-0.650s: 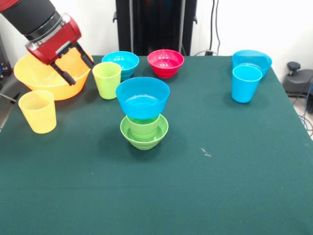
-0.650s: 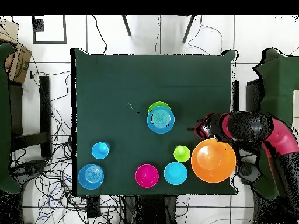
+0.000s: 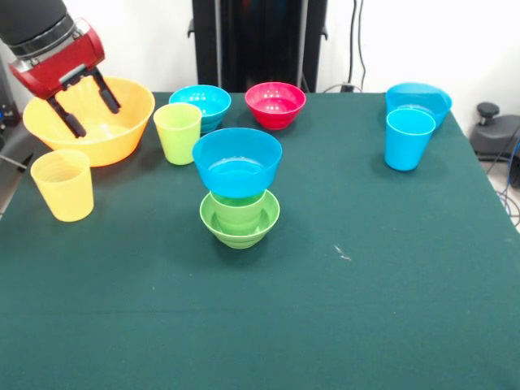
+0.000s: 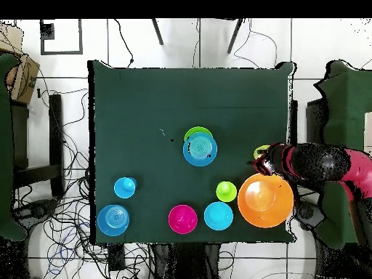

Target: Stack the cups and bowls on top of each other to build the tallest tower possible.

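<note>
- While the gripper (image 3: 84, 104) hangs over the pale yellow cup at about ten o'clock of the table in the front view, its two black fingers are spread apart and hold nothing.
- Nearest the camera, the tower (image 3: 239, 188) stands close to the table's middle: a small green bowl (image 3: 240, 227) at the base, a green cup (image 3: 237, 205) seated in it, and a blue bowl (image 3: 237, 160) upright on top. The judgement is that three pieces are placed and most are not yet stacked.
- At nine o'clock of the tower, near the table's edge, the pale yellow cup (image 3: 62, 184) stands alone, below the gripper. It is likely the next pick, though the frames do not settle that.
- For a clean pick, the fingers should descend straddling the cup's rim or wall, close gently on the thin plastic, and lift straight up before crossing to the tower.
- At eleven o'clock of the tower, the yellow-green cup (image 3: 178, 132) stands just beside the orange bowl, so a low sideways sweep there risks a knock.
- Farther back, a second blue bowl (image 3: 201, 102) and the red bowl (image 3: 275, 103) sit side by side near the far edge.
- At two o'clock, the sky-blue cup (image 3: 409, 138) stands in front of the shallow blue bowl (image 3: 419, 99) by the far corner.
- Open green cloth (image 3: 341, 309) lies at the tower's three to six o'clock side, giving free room for an approach from above.
</note>
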Motion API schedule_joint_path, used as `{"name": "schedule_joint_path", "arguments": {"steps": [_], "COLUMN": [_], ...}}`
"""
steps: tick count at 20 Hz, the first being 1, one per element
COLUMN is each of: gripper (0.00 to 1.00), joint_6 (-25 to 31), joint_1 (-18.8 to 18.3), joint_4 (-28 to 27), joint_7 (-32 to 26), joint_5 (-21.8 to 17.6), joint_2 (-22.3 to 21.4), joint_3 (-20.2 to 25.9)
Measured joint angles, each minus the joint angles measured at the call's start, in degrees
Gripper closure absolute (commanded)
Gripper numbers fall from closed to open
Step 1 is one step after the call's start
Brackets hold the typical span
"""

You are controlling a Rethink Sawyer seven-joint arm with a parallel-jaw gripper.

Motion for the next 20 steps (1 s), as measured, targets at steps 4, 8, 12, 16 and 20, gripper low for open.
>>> {"name": "schedule_joint_path", "arguments": {"steps": [4,8,12,16,20], "gripper": [0.00,0.00,0.00,0.00,0.00], "joint_6": [0.0,0.0,0.0,0.0,0.0], "joint_1": [-0.1,-0.1,-0.1,-0.1,-0.1], "joint_4": [0.0,0.0,0.0,0.0,0.0], "joint_7": [-1.8,-3.5,-4.4,-4.4,-4.5], "joint_5": [-1.5,-2.6,-2.7,-2.8,-3.0], "joint_2": [-0.5,-0.6,-0.6,-0.5,0.3], "joint_3": [0.8,1.6,1.9,1.9,1.9]}}
